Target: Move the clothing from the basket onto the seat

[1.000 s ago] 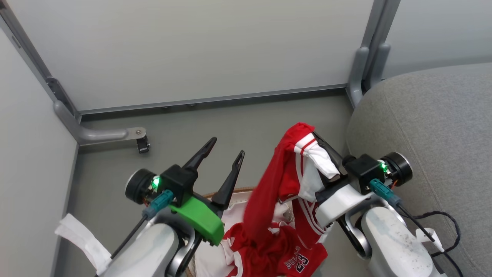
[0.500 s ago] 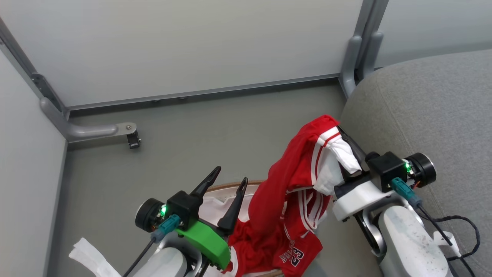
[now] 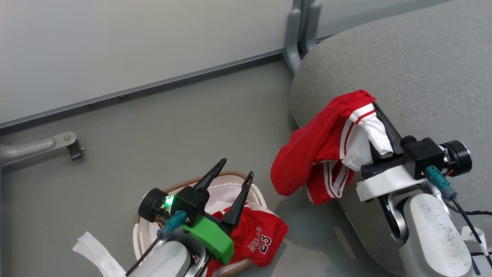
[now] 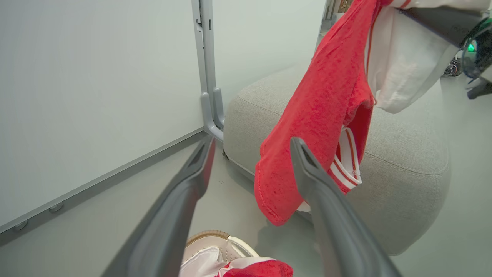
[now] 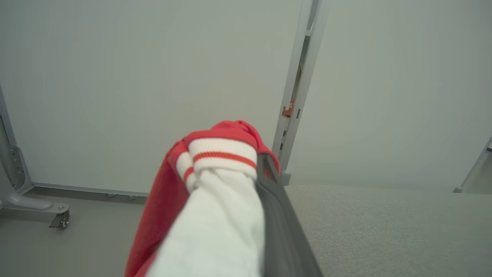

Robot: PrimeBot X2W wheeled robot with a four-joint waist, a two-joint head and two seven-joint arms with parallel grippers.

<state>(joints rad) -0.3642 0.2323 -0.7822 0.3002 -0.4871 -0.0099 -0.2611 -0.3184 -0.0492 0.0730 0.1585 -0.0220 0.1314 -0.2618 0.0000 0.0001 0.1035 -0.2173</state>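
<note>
My right gripper (image 3: 378,115) is shut on a piece of the clothing (image 3: 315,154), a red garment with white striped trim. The garment hangs clear of the floor, beside the near left corner of the grey seat (image 3: 415,57). In the right wrist view the cloth (image 5: 219,154) wraps the fingers (image 5: 275,200). A second red piece lettered "BULLS 23" (image 3: 261,236) lies in the basket (image 3: 180,186), draped over its right rim. My left gripper (image 3: 237,167) stands open above the basket, holding nothing. In the left wrist view the garment (image 4: 319,115) hangs before the seat (image 4: 403,161).
Pale partition walls close off the back, with a grey metal post (image 3: 300,23) at the seat's far corner and a caster foot (image 3: 73,148) on the floor at left. A white strap (image 3: 92,250) hangs from the left arm. A black cable (image 3: 474,213) hangs from the right arm.
The head camera has swung right. My right gripper has lifted the garment free of the basket and carried it right, to the seat's edge. The lettered piece has stayed in the basket.
</note>
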